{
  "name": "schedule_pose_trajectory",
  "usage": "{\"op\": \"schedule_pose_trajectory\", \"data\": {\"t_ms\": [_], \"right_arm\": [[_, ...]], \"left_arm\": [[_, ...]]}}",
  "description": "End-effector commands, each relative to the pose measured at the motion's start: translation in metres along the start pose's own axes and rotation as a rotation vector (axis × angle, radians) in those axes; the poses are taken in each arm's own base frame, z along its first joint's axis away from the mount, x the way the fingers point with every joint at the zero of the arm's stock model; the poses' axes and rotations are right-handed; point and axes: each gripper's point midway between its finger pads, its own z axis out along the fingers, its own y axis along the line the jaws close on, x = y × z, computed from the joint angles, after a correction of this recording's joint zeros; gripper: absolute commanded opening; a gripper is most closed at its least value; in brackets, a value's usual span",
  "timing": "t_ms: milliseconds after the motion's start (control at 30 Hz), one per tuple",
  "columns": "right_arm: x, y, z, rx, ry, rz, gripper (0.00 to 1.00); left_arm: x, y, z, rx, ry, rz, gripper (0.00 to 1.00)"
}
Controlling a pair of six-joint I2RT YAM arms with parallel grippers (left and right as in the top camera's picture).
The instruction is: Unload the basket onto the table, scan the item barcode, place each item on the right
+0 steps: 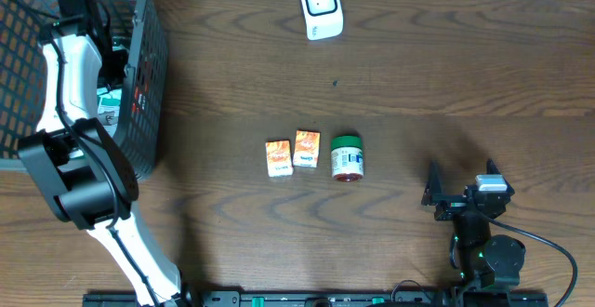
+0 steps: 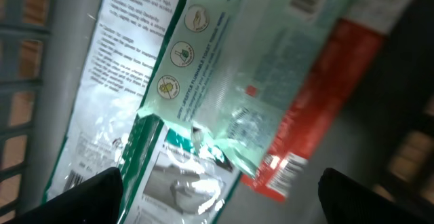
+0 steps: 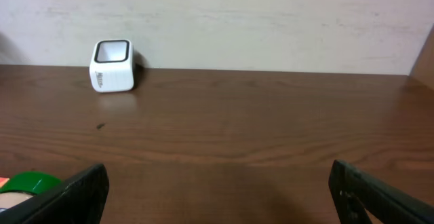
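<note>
1. The brown wooden table (image 1: 418, 74) fills the overhead view. A plain pale wall (image 3: 271, 13) rises behind its far edge.
2. A grey plastic basket (image 1: 149, 65) sits at the table's far left corner, and the left arm (image 1: 70, 74) reaches into it from above.
3. Plastic packets lie overlapping in the basket. There is a white packet (image 2: 115, 68) covered in small print and a pale green packet (image 2: 271, 81) with round icons along one edge. A red packet (image 2: 319, 108) shows from beneath the pale green one, and a green-and-white packet (image 2: 176, 176) lies lowest in the left wrist view.
4. The left gripper (image 2: 224, 200) hangs close over these packets with its jaws spread wide and nothing held. The pale green packet's lower corner lies between the two dark fingers. I cannot tell whether either finger touches a packet.
5. The right gripper (image 1: 462, 179) rests over the near right of the table, spread to its widest and empty, well apart from every item.
6. The white scanner (image 1: 321, 7) stands at the middle of the far edge, well apart from both grippers.
7. A green-lidded jar (image 1: 348, 157) lies mid-table.
8. Two orange boxes (image 1: 293, 153) sit side by side just left of the jar.
</note>
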Motion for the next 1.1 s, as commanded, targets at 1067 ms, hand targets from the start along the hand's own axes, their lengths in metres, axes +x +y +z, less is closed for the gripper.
{"op": "schedule_pose_trajectory", "data": {"t_ms": [1067], "right_arm": [[0.0, 0.002, 0.0, -0.007, 0.0, 0.005, 0.99]], "left_arm": [[-0.003, 0.033, 0.063, 0.284, -0.122, -0.219, 0.98]]}}
